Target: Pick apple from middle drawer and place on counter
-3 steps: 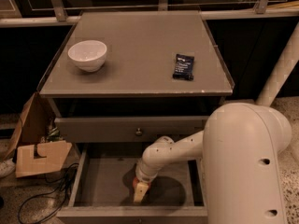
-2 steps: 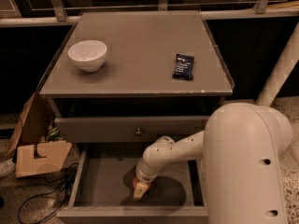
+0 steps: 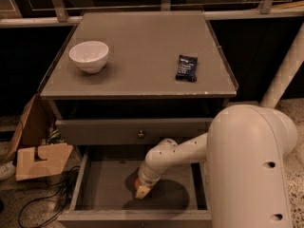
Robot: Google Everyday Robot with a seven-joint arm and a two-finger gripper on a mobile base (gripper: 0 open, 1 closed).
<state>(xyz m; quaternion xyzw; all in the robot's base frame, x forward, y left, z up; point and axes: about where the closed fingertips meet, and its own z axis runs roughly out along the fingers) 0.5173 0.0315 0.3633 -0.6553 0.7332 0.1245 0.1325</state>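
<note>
The middle drawer [image 3: 99, 184] is pulled open below the cabinet, showing its flat grey floor. My arm reaches down into it, and my gripper [image 3: 142, 190] is low over the drawer floor near the middle. A small reddish-orange edge of the apple [image 3: 137, 183] shows right at the gripper's tip. The gripper hides the rest of the apple. The counter [image 3: 142, 56] is the broad grey top of the cabinet, above and behind the drawer.
A white bowl [image 3: 89, 56] stands on the counter's left and a dark blue packet [image 3: 186, 68] on its right. A shut drawer front with a round knob [image 3: 141, 135] sits above the open drawer. Cardboard [image 3: 40, 159] and cables lie on the floor at left.
</note>
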